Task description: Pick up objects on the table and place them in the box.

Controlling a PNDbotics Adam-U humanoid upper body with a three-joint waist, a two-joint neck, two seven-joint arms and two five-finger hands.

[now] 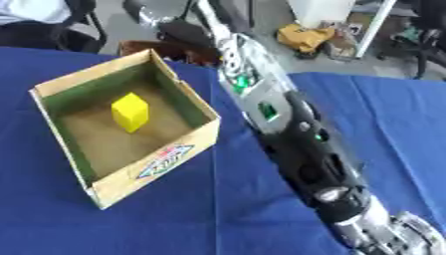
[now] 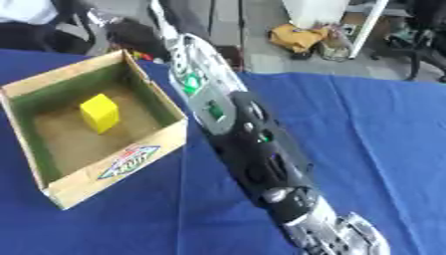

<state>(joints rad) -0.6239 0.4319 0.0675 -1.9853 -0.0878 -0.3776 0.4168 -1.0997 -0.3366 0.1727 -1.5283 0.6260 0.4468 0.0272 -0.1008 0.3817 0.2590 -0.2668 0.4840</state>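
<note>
Yellow block: I'm seeing it sitting upright on the floor of the box, near the middle of the inside, touching no wall as far as I can tell.
Box: open-topped cardboard, standing on the left of the counter, a printed label on its near wall; nothing else is showing inside it.
Counter: blue cloth is covering it, and I'm finding no other loose object lying on the part I can see.
Arm: one arm is stretching diagonally across the middle, from the far edge down to the lower right corner, passing just beside the box's right wall and apart from it.
Robot hand: the silver hand is showing at the arm's upper end, toward the far edge; I'm not able to say which arm it is, and I cannot tell whether its fingers are straight, curled or holding anything.
Other robot hand: not showing in either view.
Progress: I'm judging one object as placed; whether anything is left to pick lies outside what I'm seeing.
Next: I'm expecting to look the counter over for more before calling it done.
</note>
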